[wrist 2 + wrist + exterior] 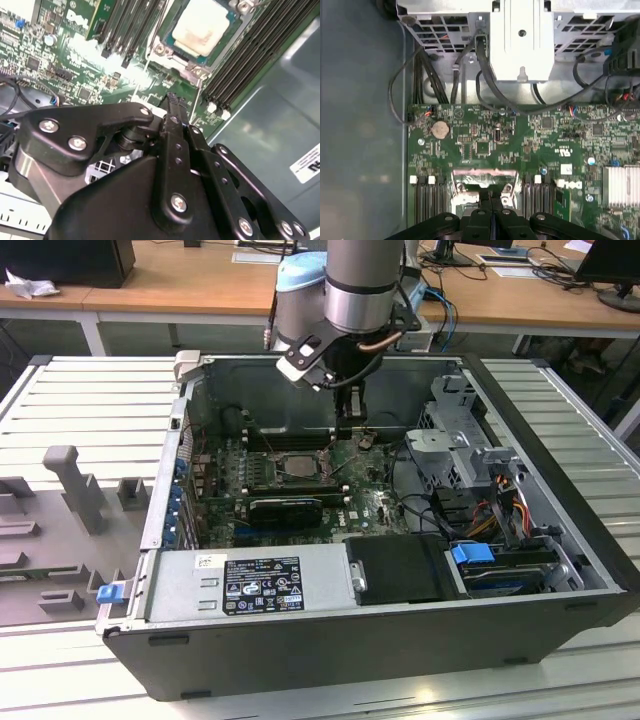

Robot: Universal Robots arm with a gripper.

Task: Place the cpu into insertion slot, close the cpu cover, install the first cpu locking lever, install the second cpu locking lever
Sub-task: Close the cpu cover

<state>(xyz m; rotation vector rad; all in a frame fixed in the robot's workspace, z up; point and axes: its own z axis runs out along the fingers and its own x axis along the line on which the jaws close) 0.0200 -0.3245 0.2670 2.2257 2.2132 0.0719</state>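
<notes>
Pale slatted worktable (560, 405), wooden desks (180, 280) behind — papers (257, 255) and cables (548, 275) on them, even indoor light

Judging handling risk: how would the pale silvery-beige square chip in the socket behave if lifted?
The pale silvery-beige square chip looks thin and flat, so probably stiff and light. Its plain metal face may be slippery.

The cpu (202, 25) — a small square chip with a pale silvery-beige face — lies flat, face up, in the insertion slot (298, 464), a silver-rimmed square socket between the long black memory slots (250, 55). The cpu cover (186, 61) — a thin silver frame — borders the chip; whether it is fully down cannot be told.
</notes>
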